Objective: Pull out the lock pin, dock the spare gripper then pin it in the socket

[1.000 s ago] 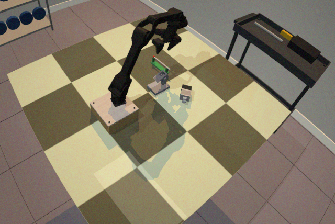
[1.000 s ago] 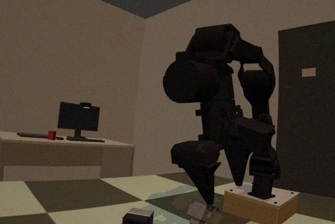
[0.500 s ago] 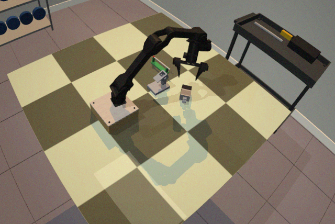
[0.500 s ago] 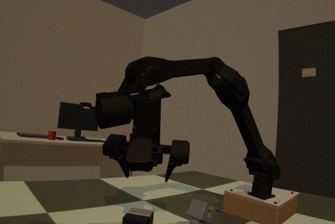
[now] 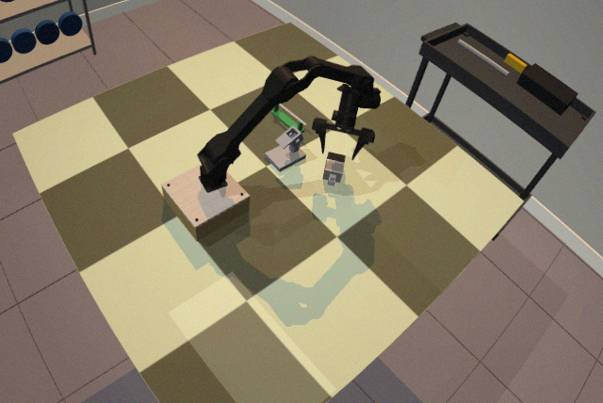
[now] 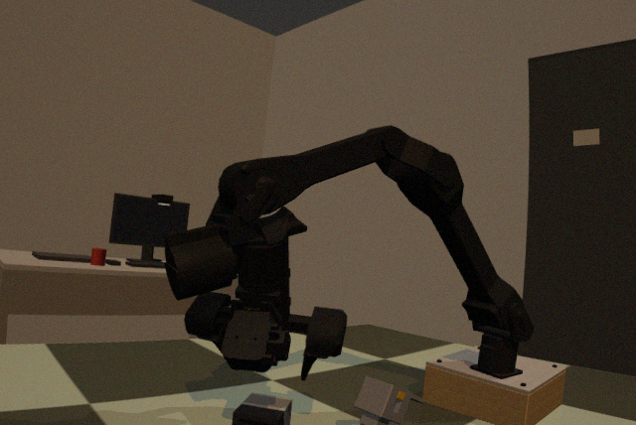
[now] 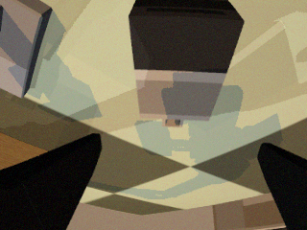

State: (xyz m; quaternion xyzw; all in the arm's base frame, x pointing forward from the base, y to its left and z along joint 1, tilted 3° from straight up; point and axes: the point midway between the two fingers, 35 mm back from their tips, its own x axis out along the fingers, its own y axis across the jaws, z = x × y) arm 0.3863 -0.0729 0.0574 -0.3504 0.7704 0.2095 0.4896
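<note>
My gripper [image 5: 338, 155] [image 7: 180, 146] is open and empty, pointing down above the spare gripper [image 5: 334, 165] [image 6: 262, 402] [image 7: 179, 93], a grey block with a black end and a small tab. It stands on the checkered mat; the fingertips are above it and apart from it. The mount [image 5: 284, 159] [image 6: 375, 395] [image 7: 21, 40] stands beside it, with a tilted socket [image 5: 292, 133] on its post. No pin shows through the socket. The pale lock pin [image 5: 292, 115] lies along the green holder [image 5: 285, 118] behind the mount. The pin's red end cannot be made out now.
The arm's wooden base block [image 5: 206, 194] [image 6: 475, 394] stands to the left of the mount in the top view. A dark cart [image 5: 492, 91] stands by the wall beyond the mat [image 5: 438, 223]. A desk [image 6: 62, 292] and a shelf rack [image 5: 43, 4] are farther off.
</note>
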